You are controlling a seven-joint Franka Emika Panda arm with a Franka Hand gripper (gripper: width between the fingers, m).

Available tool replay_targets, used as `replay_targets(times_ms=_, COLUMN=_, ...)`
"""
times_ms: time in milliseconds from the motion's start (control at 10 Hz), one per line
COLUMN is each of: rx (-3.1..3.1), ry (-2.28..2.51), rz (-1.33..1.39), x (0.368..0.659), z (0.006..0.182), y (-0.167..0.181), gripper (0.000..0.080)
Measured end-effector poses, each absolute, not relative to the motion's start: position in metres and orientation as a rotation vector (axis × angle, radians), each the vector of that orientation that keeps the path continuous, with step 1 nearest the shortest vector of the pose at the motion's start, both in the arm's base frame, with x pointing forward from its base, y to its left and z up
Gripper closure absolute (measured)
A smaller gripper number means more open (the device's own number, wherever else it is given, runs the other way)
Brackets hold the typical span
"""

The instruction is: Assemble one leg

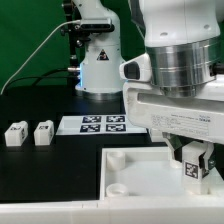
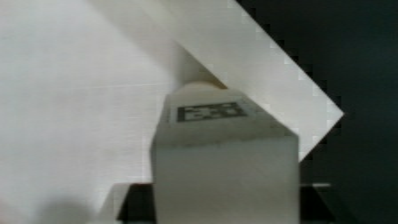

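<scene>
My gripper point(image 1: 196, 170) is shut on a leg point(image 1: 193, 168), a white square-section block with a black-and-white tag, held upright over the right part of the large white panel point(image 1: 135, 175). In the wrist view the held leg point(image 2: 217, 150) fills the middle, its tagged end pointing at the panel's corner area point(image 2: 89, 90). The dark fingers point(image 2: 143, 200) press both sides of the leg. Two more legs point(image 1: 16, 133) point(image 1: 43, 132) lie side by side on the black table at the exterior view's left. The leg's lower end and the socket below it are hidden.
The marker board point(image 1: 100, 124) lies flat behind the panel. The arm's white base point(image 1: 98, 60) stands at the back. Round corner sockets point(image 1: 116, 158) show on the panel's left side. A green backdrop and a cable are at the back left.
</scene>
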State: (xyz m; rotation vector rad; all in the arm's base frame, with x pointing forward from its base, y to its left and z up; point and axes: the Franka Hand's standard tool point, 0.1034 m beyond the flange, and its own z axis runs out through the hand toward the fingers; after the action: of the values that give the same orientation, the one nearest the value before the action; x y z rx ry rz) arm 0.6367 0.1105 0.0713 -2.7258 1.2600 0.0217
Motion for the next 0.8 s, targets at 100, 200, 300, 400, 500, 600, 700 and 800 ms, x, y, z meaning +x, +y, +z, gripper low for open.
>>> replay_targets(times_ms=100, rx=-2.625, ry=1.459, rz=0.039, x=0.6365, z=0.0711, y=0.1098, gripper=0.0503)
replay_targets(times_ms=200, rx=-2.544, ry=1.601, rz=0.057, x=0.636, z=0.0712, y=0.11, gripper=0.0503)
replay_targets(times_ms=300, rx=-2.39, ry=1.82, rz=0.087, x=0.6356, z=0.0711, y=0.1094, gripper=0.0503)
replay_targets(times_ms=400, rx=-2.227, ry=2.011, rz=0.114, x=0.6349, z=0.0705, y=0.1079, gripper=0.0503)
replay_targets(times_ms=500, rx=-2.073, ry=2.164, rz=0.142, x=0.6336, z=0.0702, y=0.1083, gripper=0.0503)
replay_targets(times_ms=600, rx=-1.901, ry=2.329, rz=0.158, x=0.632, z=0.0701, y=0.1076, gripper=0.0503)
replay_targets(times_ms=700, rx=-1.799, ry=2.413, rz=0.168, x=0.6315, z=0.0705, y=0.1075, gripper=0.0503)
replay_targets(times_ms=800, rx=-1.728, ry=2.47, rz=0.173, x=0.6313, z=0.0708, y=0.1078, gripper=0.0503)
